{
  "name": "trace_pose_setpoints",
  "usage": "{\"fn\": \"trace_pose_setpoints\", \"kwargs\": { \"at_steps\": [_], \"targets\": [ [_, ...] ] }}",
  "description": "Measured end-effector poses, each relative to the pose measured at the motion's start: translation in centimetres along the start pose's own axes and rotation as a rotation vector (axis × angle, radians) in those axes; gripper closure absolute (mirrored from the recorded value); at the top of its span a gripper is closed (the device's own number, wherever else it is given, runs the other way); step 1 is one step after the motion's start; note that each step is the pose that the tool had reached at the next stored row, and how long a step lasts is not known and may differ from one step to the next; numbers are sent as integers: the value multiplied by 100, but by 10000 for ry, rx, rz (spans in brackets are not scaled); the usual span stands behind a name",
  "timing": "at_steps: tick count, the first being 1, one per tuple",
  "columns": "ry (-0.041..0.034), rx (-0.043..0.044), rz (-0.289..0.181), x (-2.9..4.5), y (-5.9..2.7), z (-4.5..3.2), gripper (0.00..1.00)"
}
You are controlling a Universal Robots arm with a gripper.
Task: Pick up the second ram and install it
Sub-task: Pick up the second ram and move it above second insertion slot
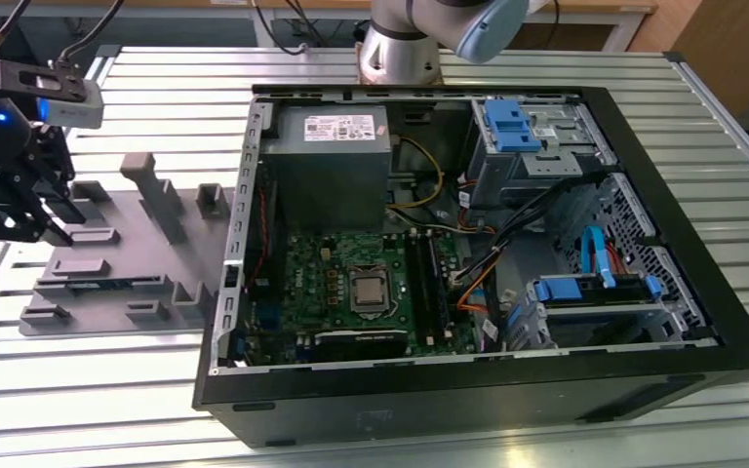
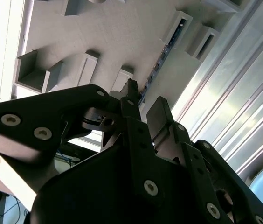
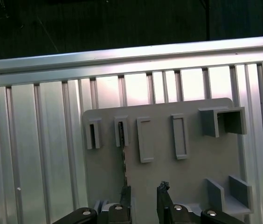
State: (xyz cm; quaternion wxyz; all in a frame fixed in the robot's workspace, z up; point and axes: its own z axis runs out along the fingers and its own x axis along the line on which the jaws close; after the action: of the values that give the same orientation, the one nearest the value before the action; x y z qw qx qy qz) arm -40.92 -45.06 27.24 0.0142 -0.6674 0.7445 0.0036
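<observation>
Dark second ram (image 3: 122, 158) endwise toward hand (image 3: 144, 191)

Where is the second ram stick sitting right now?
The second ram stands on edge in a slot of the grey holder tray, on the exterior view's left of the computer case, close by the open gripper.

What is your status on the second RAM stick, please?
Gripper open, hovering over the grey holder tray. Second ram on edge in its slot, near one fingertip, not gripped. Nothing lying over it.
</observation>
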Motion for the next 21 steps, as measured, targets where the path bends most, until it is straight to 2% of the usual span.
{"fn": "trace_pose_setpoints", "kwargs": {
  "at_steps": [21],
  "targets": [
    [10,-79,2,31,-2,74,64]
  ]
}}
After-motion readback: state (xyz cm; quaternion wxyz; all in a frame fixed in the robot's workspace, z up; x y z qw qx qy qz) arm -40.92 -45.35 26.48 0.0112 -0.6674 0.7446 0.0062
